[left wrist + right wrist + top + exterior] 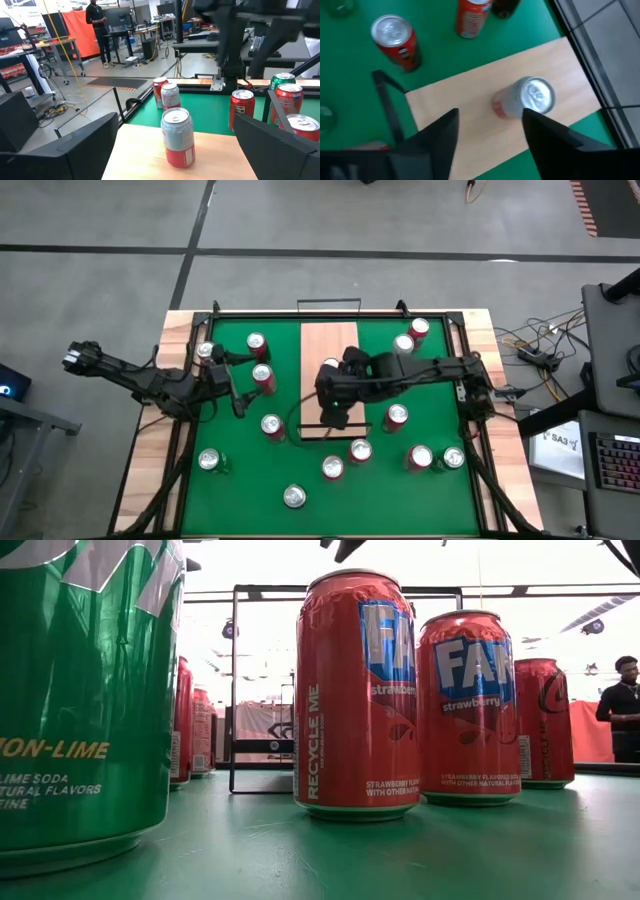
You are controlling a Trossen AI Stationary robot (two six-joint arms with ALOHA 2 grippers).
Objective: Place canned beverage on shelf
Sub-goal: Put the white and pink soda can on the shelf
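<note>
Green lemon-lime can (85, 690) fills the left of the low view. Right of it stand two red strawberry cans (355, 690), upright on the green mat (230, 470) with plenty more scattered about waiting their turn.

At the left of the overhead picture the left gripper (238, 392) hovers over the mat beside the shelf (312, 345), fingers spread wide and holding nothing.

In the middle, one canned beverage (532, 97) stands upright on the pale board. The right gripper (490, 117) hangs well above the board, its fingers parted and clear of the can. I'd say that can is about to be picked up.
</note>
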